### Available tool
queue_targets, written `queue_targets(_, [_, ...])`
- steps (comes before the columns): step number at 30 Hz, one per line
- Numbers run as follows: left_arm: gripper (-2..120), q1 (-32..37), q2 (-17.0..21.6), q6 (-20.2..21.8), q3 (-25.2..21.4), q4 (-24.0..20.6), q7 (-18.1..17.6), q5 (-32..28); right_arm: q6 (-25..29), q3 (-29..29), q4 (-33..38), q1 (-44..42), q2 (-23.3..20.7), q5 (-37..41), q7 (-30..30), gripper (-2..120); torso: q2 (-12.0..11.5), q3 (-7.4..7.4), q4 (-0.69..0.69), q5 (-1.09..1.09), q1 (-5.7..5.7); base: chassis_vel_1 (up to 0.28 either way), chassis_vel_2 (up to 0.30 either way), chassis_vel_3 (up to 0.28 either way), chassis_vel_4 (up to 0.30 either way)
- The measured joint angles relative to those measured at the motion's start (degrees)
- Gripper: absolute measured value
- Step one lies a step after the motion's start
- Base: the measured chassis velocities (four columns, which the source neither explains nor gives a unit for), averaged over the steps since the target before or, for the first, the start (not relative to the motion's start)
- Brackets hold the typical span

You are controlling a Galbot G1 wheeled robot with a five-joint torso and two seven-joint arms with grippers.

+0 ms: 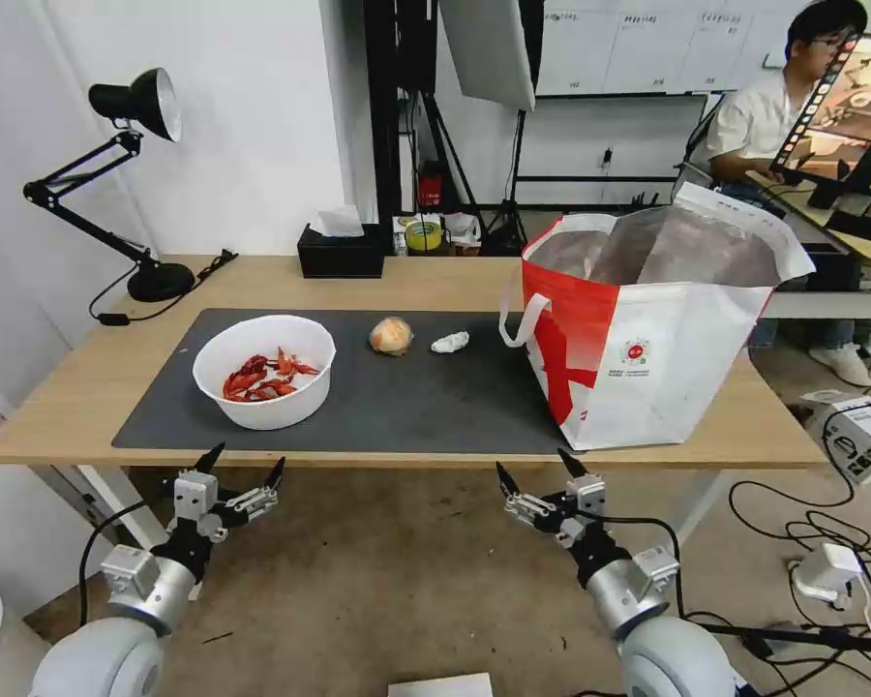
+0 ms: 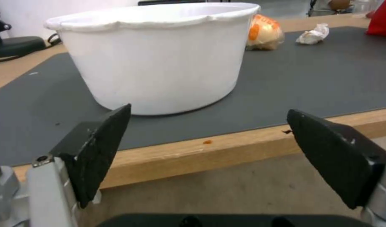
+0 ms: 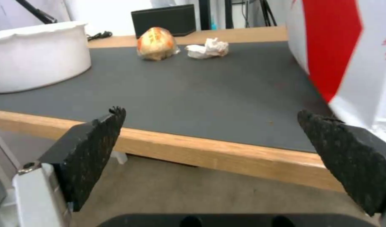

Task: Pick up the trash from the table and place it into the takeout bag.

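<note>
On the table's (image 1: 77, 407) dark grey mat stands a white bowl (image 1: 264, 371) (image 2: 159, 60) (image 3: 37, 53) of red crayfish shells. Right of it lie a round orange-beige lump (image 1: 391, 336) (image 2: 264, 33) (image 3: 156, 43) and a crumpled white tissue (image 1: 450, 341) (image 2: 312, 34) (image 3: 207, 48). The white-and-red takeout bag (image 1: 648, 339) (image 3: 348, 53) stands open at the table's right end, foil lining showing. My left gripper (image 1: 244, 463) (image 2: 207, 160) is open, below the table's front edge in front of the bowl. My right gripper (image 1: 532, 469) (image 3: 210, 160) is open, below the front edge near the bag's left corner.
A black tissue box (image 1: 341, 254) (image 3: 163, 19) sits at the table's back edge, a black desk lamp (image 1: 116, 184) at the back left. Cables and a power strip (image 1: 823, 571) lie on the floor at right. Another desk (image 1: 842, 232) stands behind the bag.
</note>
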Motion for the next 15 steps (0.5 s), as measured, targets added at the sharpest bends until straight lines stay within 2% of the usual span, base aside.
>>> queue_targets(6, [100,-0.1,0.0,0.0,-0.2,0.0,0.0,0.0,-1.6,-1.6,0.4,3.5,-0.4,1.6,0.8,100,0.0,0.00,0.00,0.00,0.00,0.000,0.000,0.000,0.000])
queue_targets(10, [100,-0.5,0.7,0.1,0.2,-0.4,0.1,0.0,-3.5,-3.0,0.8,7.4,-1.0,5.5,1.3,100,0.0,0.00,0.03,0.00,0.00,0.000,0.000,0.000,0.000])
queue_targets(12, [100,-1.2,1.6,0.5,1.1,-0.7,0.2,-0.1,-4.0,-3.5,0.9,8.8,-0.9,6.9,1.4,100,0.0,0.00,-0.03,-0.01,0.00,0.000,0.000,0.000,0.000])
queue_targets(15, [100,-1.3,1.8,0.7,1.2,-0.9,0.3,-0.2,-4.3,-5.3,-0.6,12.0,-0.9,7.6,1.4,100,0.0,0.00,-0.01,0.00,0.00,0.000,0.000,0.000,0.000])
